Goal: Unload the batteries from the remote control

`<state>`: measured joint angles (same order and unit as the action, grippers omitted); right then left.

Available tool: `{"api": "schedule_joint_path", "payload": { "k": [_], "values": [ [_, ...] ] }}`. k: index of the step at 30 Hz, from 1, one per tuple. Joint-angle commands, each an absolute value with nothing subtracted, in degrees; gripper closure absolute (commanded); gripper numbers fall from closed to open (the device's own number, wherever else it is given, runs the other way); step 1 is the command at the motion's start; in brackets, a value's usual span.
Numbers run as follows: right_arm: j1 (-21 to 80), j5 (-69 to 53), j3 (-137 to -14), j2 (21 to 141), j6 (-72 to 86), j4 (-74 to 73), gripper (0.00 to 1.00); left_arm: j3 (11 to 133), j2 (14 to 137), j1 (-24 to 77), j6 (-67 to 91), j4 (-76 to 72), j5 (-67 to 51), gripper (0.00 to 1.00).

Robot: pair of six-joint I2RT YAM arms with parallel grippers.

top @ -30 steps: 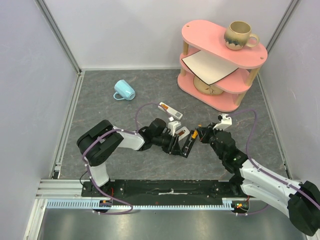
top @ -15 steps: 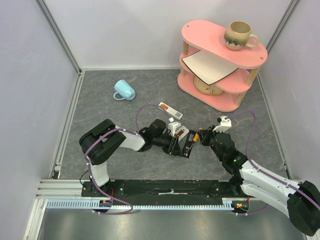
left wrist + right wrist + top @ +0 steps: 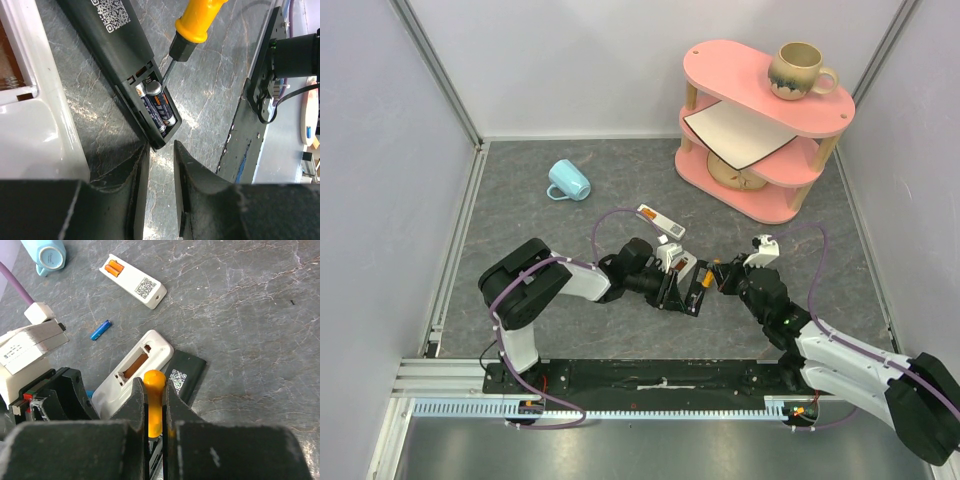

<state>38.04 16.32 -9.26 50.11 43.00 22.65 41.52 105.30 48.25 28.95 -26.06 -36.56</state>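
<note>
The black remote control (image 3: 120, 50) lies back up with its compartment open, and two dark batteries (image 3: 157, 107) sit inside. My right gripper (image 3: 152, 387) is shut on an orange-handled screwdriver (image 3: 154, 407). The screwdriver's metal shaft (image 3: 165, 72) points into the compartment at the batteries' end. My left gripper (image 3: 160, 150) sits at the remote's near end, jaws a narrow gap apart with only floor between them. In the top view the left gripper (image 3: 672, 288) and right gripper (image 3: 718, 278) meet over the black remote (image 3: 698, 293).
A larger white remote (image 3: 135, 365) with an empty compartment lies beside the black one. A small white remote (image 3: 132, 280) holds orange batteries (image 3: 114, 267). A loose blue battery (image 3: 100, 330) lies nearby. A blue mug (image 3: 568, 181) and pink shelf (image 3: 760, 110) stand farther back.
My right gripper has moved down with the screwdriver, bringing its tip to the black remote's compartment. The left arm has stayed almost still.
</note>
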Motion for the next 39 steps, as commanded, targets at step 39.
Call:
{"api": "schedule_joint_path", "payload": {
  "k": [39],
  "values": [
    [38.1,5.4,-13.2,51.9,49.4,29.0,1.00,43.0,102.6,48.2,27.1,-17.8,-30.2,0.69]
  ]
}}
